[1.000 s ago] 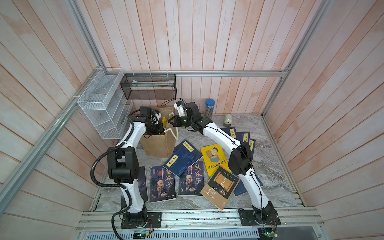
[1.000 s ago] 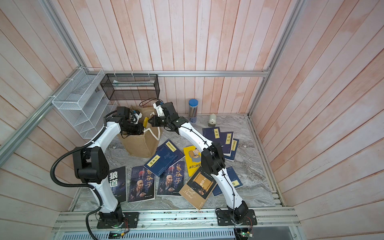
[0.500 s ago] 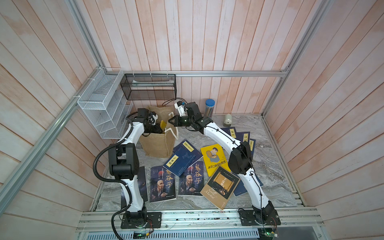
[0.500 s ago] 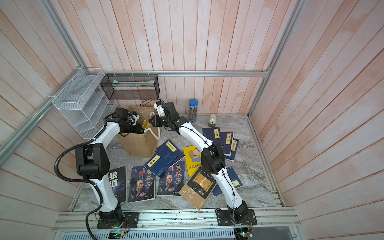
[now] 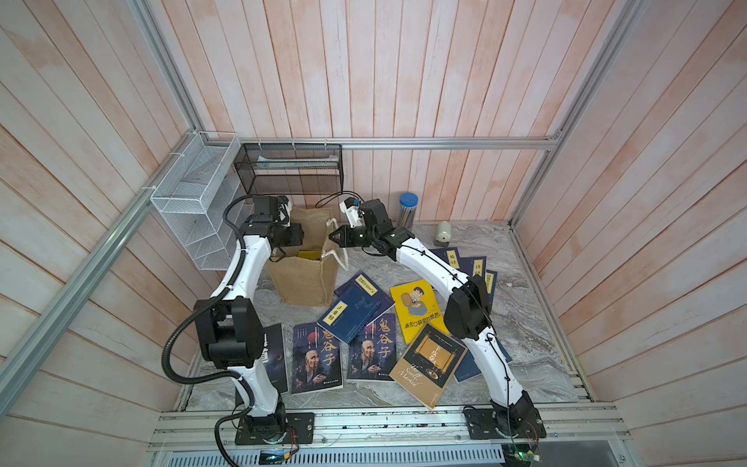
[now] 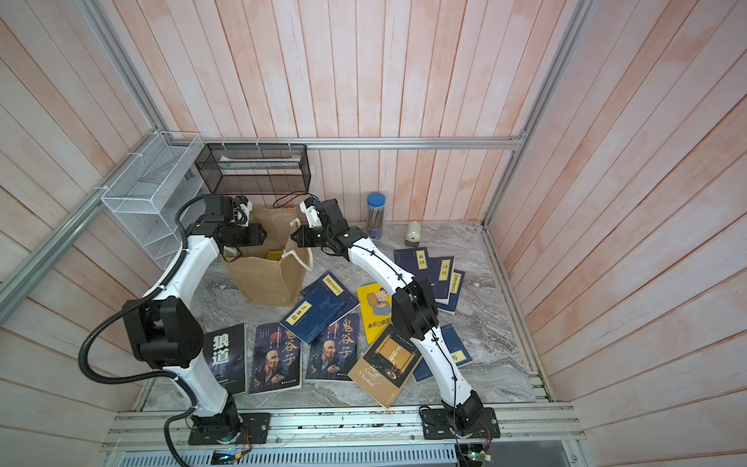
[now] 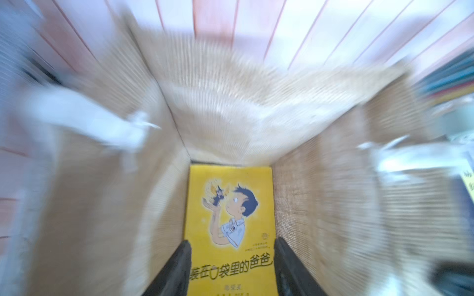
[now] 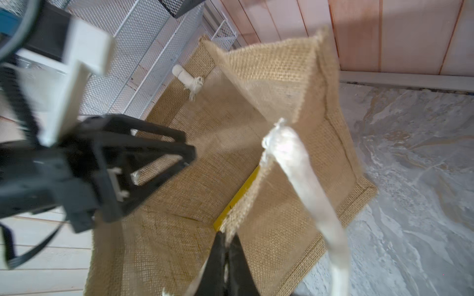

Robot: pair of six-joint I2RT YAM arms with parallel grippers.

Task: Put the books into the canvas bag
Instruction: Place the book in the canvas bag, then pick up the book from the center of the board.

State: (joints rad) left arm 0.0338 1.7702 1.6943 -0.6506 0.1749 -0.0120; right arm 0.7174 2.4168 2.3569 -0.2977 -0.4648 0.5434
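bag (top views): tan burlap canvas bag [image 5: 307,279], upright at the rear-left of the grey marble-look counter [image 5: 525,323], mouth open.
arms (top views): left end effector [image 5: 302,237] over the mouth; right end effector [image 5: 332,235] at the rim.
left wrist: bag walls blurred; bright yellow cartoon-cover book [image 7: 228,217] down inside the bag; left jaws spread apart, gripping nothing.
right wrist: right jaws pinched tight on the burlap rim beside a thick white rope handle [image 8: 307,184], propping the mouth; yellow book edge shows inside.
progress: one book in, early days. Out on the counter: second yellow cartoon book [image 5: 418,309], navy books with yellow labels [image 5: 355,311], two old-man portrait books [image 5: 317,360], brown-black book [image 5: 430,364], black book [image 6: 224,356].
counter: books lie flat, several overlapping.
room: pale pink plank walls, aluminium rails; white wire rack [image 5: 194,202], black mesh basket [image 5: 291,165], blue-capped pencil tube [image 5: 407,210] at the back.
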